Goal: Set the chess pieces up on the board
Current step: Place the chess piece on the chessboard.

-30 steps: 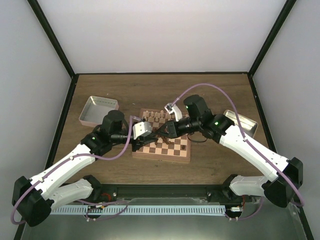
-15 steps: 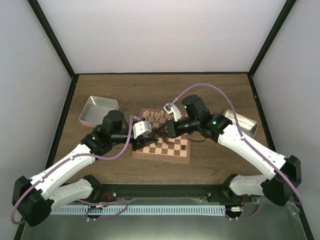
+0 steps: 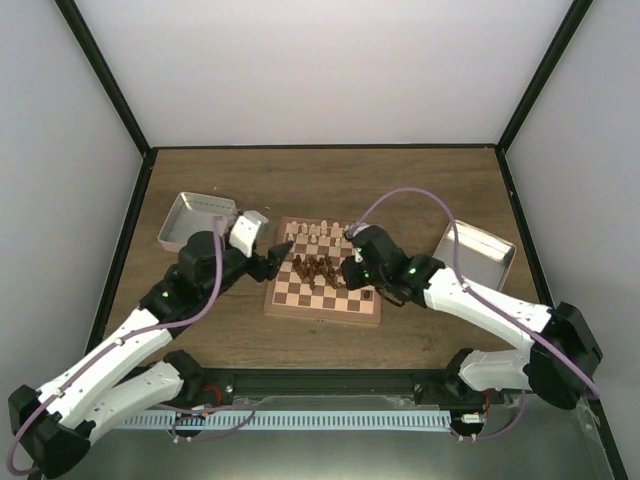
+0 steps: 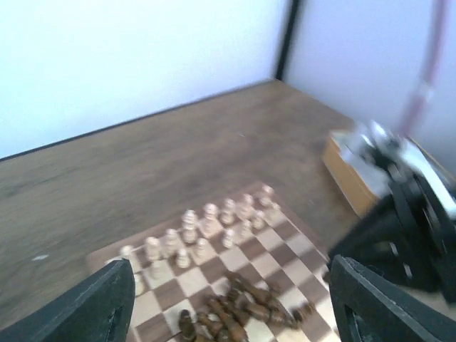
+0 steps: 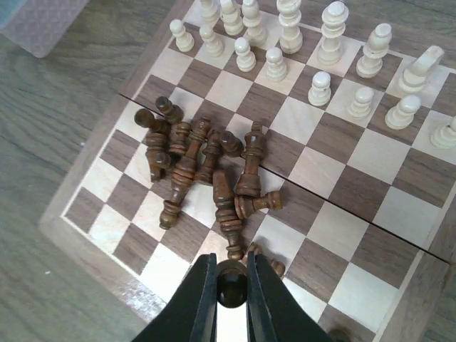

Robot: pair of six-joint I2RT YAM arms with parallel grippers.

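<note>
The right gripper (image 5: 231, 274) pinches a dark piece (image 5: 231, 291) above the board (image 5: 335, 231); the left gripper (image 4: 235, 313) gapes wide, empty.

1. No text, label, brand, number or sign is legible in any view.
2. The board (image 5: 353, 153) shows only plain checkered squares, and its visible border carries no letters or numerals.
3. The left wrist view is blurred, so any small marking there cannot be resolved.
</note>
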